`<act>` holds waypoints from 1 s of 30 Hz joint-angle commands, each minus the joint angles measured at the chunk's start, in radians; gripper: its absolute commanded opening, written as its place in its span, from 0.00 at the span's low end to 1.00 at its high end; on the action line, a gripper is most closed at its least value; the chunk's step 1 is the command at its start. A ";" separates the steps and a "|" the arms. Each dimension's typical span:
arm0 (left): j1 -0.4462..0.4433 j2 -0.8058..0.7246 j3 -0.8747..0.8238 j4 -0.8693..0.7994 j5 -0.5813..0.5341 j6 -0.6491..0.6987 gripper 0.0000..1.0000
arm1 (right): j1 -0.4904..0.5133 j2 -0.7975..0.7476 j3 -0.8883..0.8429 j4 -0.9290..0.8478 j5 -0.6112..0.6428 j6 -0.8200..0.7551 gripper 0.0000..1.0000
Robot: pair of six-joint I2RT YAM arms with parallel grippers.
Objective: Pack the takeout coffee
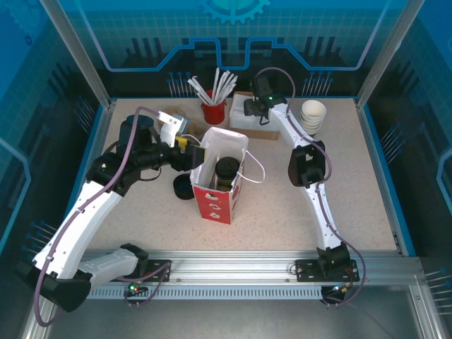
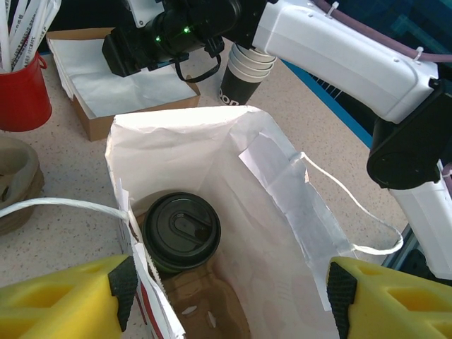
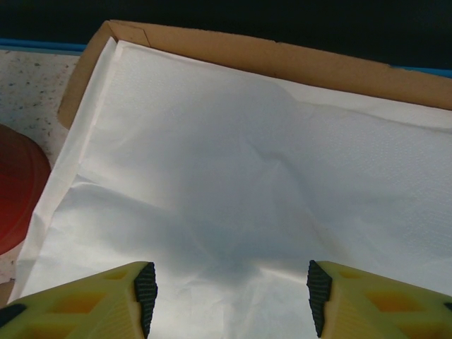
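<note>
Takeout coffee inside the bag

We see the takeout coffee (image 2: 180,229), round glossy black lid up, standing in a corner of the creased white paper bag (image 2: 212,152). Our left gripper (image 2: 226,289) hangs over the bag's mouth, yellow fingers spread and empty. Beyond the bag, our right gripper (image 3: 229,289) gapes above a cardboard box (image 3: 282,53) lined with white paper.

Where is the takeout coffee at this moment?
In the top view, the takeout coffee stands inside the open paper bag near the middle of the table, just right of the low black lid stack.
</note>
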 commanded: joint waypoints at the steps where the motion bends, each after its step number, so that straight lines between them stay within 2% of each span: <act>1: -0.005 0.008 0.036 -0.013 -0.014 0.007 0.74 | 0.003 0.039 0.039 0.020 0.017 -0.013 0.61; 15: -0.005 0.022 0.033 -0.007 -0.005 -0.008 0.75 | -0.009 0.103 0.053 0.027 0.026 -0.004 0.59; 28: -0.005 0.010 0.019 -0.014 -0.002 -0.015 0.75 | -0.016 0.065 0.053 0.016 -0.068 -0.004 0.26; 30: -0.005 0.010 0.015 -0.014 -0.002 -0.015 0.75 | -0.015 0.052 0.053 0.014 -0.072 -0.004 0.24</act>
